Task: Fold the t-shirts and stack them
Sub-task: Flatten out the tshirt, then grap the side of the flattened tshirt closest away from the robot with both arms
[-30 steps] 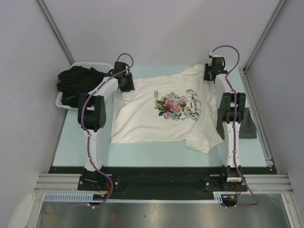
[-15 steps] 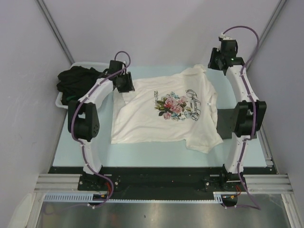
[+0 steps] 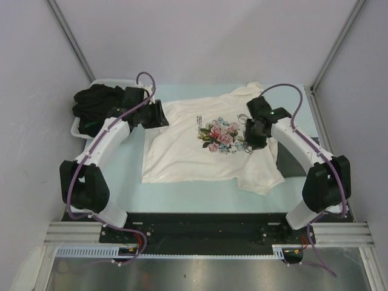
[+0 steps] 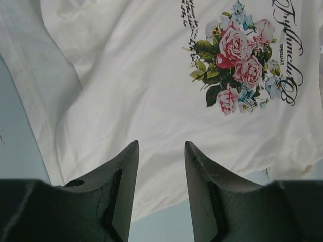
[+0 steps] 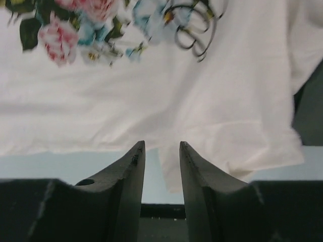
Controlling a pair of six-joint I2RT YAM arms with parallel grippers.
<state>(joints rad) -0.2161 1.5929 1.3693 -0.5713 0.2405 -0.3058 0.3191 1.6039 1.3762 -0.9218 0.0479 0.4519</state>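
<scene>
A cream-white t-shirt [image 3: 194, 151] with a pink rose print and dark script lies spread on the pale blue table. My left gripper [image 3: 163, 116] is open and empty over its far left edge. In the left wrist view the left gripper [image 4: 160, 147] hovers above plain cloth [image 4: 126, 91]. My right gripper [image 3: 252, 143] is open and empty above the shirt's right side, next to the print. In the right wrist view the right gripper [image 5: 161, 147] stands over the hem [image 5: 212, 146]. Black t-shirts [image 3: 97, 104] are heaped at the far left. A dark grey cloth [image 3: 286, 159] shows partly under my right arm.
The white plastic tub [image 3: 77, 128] holding the black heap stands at the far left edge. Grey walls close in the table on the left, right and back. A black rail [image 3: 200, 219] runs along the near edge by the arm bases.
My right gripper has swung from the far right corner in over the shirt's right side. My left arm's elbow has dropped out to the left; its gripper stays by the left shoulder. The shirt lies unchanged.
</scene>
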